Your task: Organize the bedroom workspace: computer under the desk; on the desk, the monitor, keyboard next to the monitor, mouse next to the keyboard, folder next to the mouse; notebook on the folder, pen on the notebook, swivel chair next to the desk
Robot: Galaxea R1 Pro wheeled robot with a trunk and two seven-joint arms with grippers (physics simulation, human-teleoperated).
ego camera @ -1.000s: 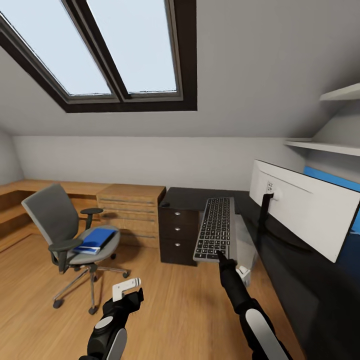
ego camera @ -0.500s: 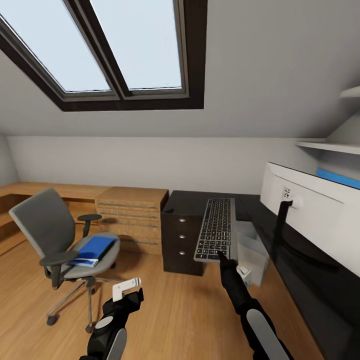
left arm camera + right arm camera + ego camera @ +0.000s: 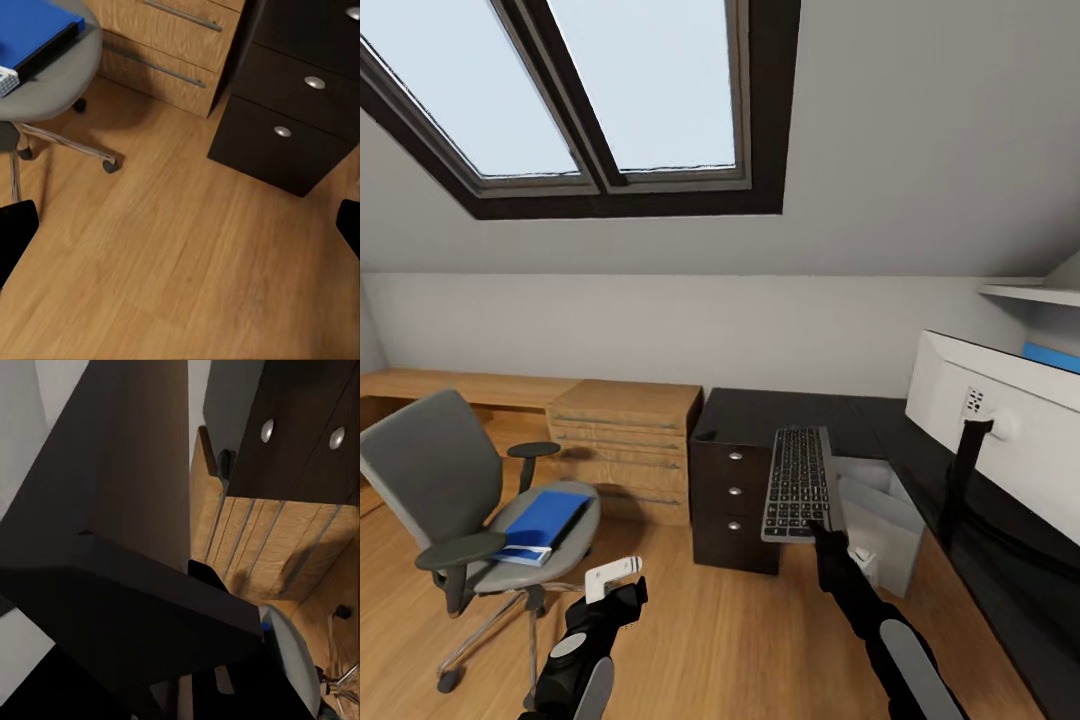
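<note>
The fingers point(image 3: 818, 528) of the right gripper point(image 3: 822, 530) are clamped on the near end of the keyboard point(image 3: 798, 483), a slim, long grey slab with rows of black keys, held up in the air, its far end pointing toward the desk point(image 3: 810, 416) and its length hanging in front of the dark three-drawer unit point(image 3: 733, 492). In the right wrist view the keyboard's dark underside point(image 3: 120, 607) lies right across the picture. The left gripper point(image 3: 615, 580) hangs low over the wood floor point(image 3: 720, 640), its two dark fingertips point(image 3: 15, 232) wide apart with bare boards between them. The monitor point(image 3: 1000, 440) stands on the glossy black desk at the right, showing its white back and thin black stand. The light grey computer point(image 3: 880, 515) sits on the floor under the desk. The blue folder point(image 3: 547, 517) lies on the seat of the grey swivel chair point(image 3: 460, 500), well apart from the desk, beside a light wooden drawer cabinet point(image 3: 625, 440).
</note>
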